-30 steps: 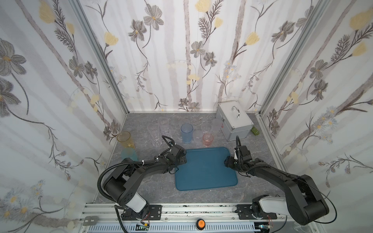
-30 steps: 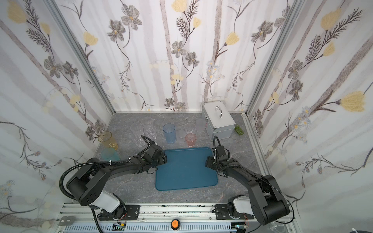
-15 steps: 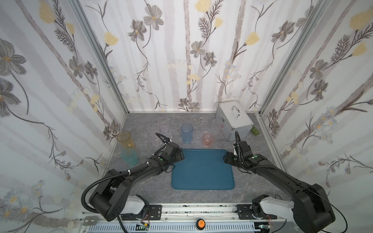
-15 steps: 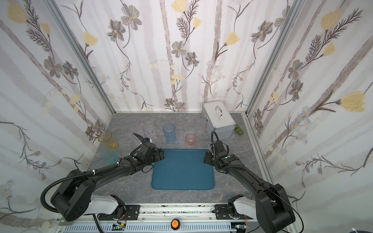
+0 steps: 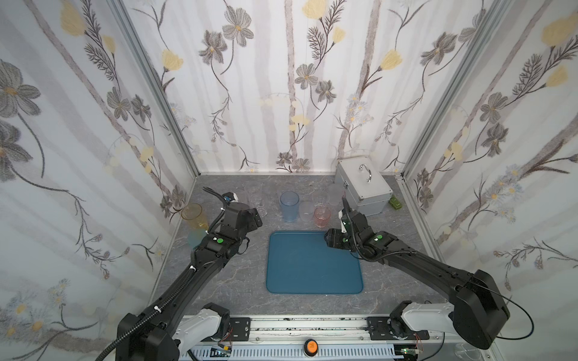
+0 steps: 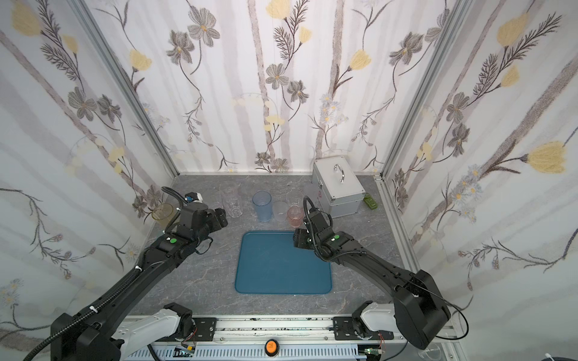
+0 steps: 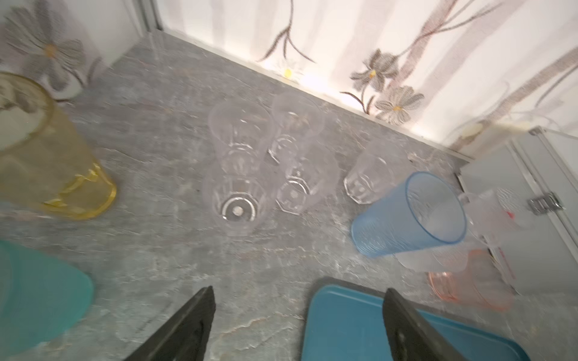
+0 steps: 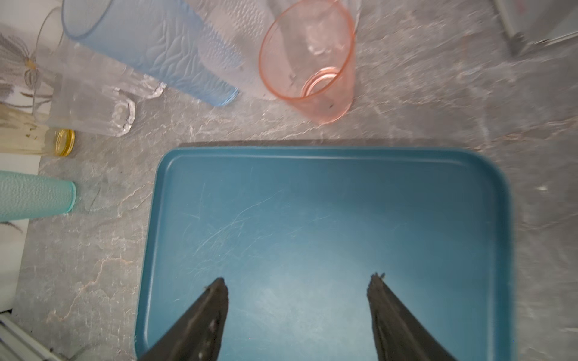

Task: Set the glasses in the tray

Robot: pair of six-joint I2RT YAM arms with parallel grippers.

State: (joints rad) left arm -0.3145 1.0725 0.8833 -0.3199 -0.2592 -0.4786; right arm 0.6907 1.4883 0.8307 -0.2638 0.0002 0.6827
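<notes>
Grey marbled tabletop (image 5: 244, 281) between floral walls (image 5: 297, 93), teal tray (image 5: 312, 265) flat at centre, glasses (image 5: 289, 204) upright on the table behind and left of it, left gripper (image 7: 298, 293) spread over bare table, right gripper (image 8: 297, 281) spread above tray.

Tray (image 5: 312, 265) flat on table (image 5: 244, 281), centre, nearer front edge. Glasses (image 5: 289, 206) upright in a cluster behind tray, between its back rim and table's back edge. Two more glasses (image 5: 194, 215) at left edge, one before the other. Case (image 5: 362, 187) in back right corner; small block (image 5: 395, 203) just right of it.
</notes>
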